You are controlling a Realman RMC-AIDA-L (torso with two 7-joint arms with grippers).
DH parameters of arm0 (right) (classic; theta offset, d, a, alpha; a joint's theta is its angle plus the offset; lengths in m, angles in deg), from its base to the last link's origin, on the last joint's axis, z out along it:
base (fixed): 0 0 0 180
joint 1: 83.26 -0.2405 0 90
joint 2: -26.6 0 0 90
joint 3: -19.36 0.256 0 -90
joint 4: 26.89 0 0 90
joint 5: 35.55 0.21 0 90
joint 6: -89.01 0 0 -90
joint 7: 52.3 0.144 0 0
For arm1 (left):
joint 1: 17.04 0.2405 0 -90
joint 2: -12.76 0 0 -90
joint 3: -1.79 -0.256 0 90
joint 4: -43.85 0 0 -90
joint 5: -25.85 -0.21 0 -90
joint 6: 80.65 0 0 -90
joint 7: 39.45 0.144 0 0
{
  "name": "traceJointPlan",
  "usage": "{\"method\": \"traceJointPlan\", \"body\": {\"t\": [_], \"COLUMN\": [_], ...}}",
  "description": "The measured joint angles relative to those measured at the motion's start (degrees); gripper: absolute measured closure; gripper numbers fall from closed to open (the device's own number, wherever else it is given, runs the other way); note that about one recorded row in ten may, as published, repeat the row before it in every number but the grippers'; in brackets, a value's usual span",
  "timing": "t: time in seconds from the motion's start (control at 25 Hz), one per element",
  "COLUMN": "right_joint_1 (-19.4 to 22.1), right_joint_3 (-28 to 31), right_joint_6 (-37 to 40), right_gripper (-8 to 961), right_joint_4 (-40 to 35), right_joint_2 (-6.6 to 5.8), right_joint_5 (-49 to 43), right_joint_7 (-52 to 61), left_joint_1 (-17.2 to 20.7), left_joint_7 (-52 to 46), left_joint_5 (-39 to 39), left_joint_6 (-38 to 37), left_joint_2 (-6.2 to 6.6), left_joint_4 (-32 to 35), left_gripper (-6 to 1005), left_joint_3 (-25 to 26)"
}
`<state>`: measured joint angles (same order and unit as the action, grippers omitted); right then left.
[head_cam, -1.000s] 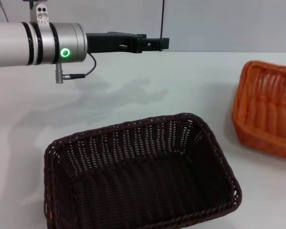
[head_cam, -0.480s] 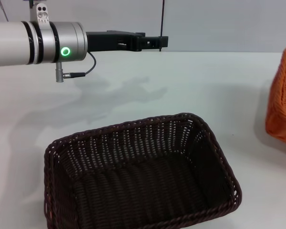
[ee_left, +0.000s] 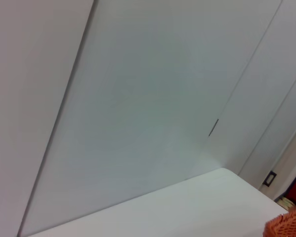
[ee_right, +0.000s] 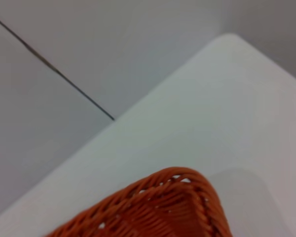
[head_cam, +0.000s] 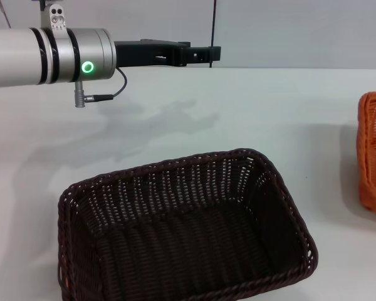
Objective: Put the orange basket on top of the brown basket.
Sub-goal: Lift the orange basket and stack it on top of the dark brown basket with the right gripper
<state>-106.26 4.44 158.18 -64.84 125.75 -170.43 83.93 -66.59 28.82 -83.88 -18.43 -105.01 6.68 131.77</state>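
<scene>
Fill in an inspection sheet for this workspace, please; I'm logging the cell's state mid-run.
Surface: white table, bare apart from the two baskets.
Job's things: brown basket sits upright near the front, hollow side up, nothing in it. Orange basket stands apart at the right edge, partly cut off; not stacked yet.
Clutter: nothing seen.
Grippers: left claw is held out level above the table's far side, holding nothing. Right claw not seen; its wrist view shows the orange basket's rim close up.
Cables: short grey lead looped under the left wrist.
Surroundings: plain pale wall panels.
</scene>
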Motion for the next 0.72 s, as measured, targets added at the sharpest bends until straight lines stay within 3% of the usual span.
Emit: {"method": "traceJointPlan", "body": {"t": [0.4,0.72], "right_joint_1": [0.65,1.89], "right_joint_3": [3.49,3.10], "right_joint_6": [0.40,4.53], "right_gripper": [772,772], "right_joint_4": [-2.61,-2.83], "right_joint_2": [0.37,1.81], "right_joint_5": [10.15,24.90], "right_joint_7": [-0.41,-3.88], "left_joint_1": [0.19,3.59], "left_joint_7": [0.04,4.59], "left_joint_5": [1.25,10.50], "left_joint_6": [-0.64,-5.48], "left_joint_2": [0.00,0.14], "left_joint_4": [-0.47,-1.23], "left_gripper": [172,172], "left_joint_3": [0.34,0.60]}}
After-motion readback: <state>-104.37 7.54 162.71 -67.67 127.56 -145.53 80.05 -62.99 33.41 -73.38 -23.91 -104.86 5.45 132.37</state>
